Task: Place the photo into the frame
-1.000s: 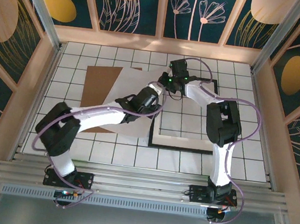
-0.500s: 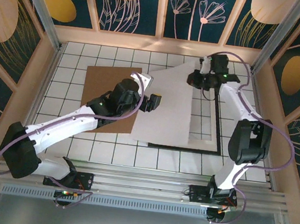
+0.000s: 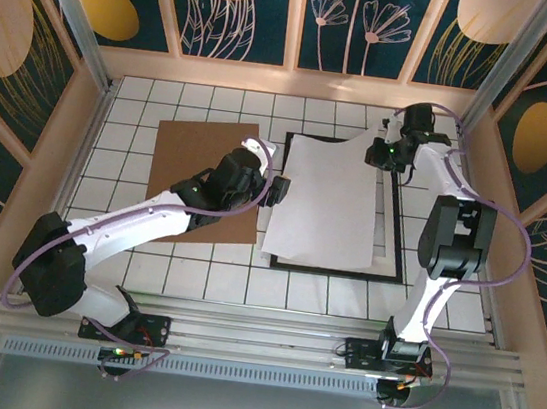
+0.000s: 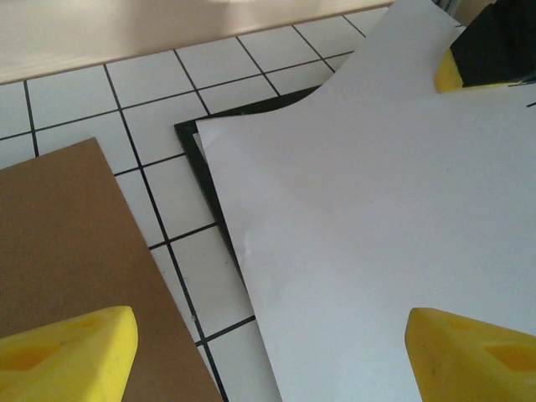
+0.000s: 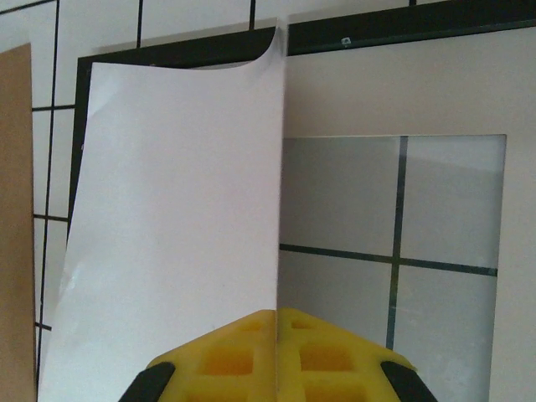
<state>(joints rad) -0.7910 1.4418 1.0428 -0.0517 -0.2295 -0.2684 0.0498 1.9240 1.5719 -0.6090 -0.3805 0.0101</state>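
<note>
Pinching the photo (image 5: 167,209) between squeezed fingers, the right gripper (image 5: 278,322) holds its edge; it lies over the frame (image 3: 325,269); the left gripper (image 4: 268,347) is spread wide, brown board (image 4: 59,243) and photo under its fingers.

you've got bright, even light from above, soft shadows. photo (image 3: 327,196) glares white; near yellow fingers (image 4: 71,356) blur in wrist views.

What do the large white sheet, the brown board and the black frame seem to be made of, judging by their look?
The photo, white side up: thin matte paper; its far corner curls and it bends without creasing. The board: likely stiff cardboard or fibreboard, flat, dull brown, no shine. The frame: thin, matte black; wood or plastic, I cannot tell.
</note>
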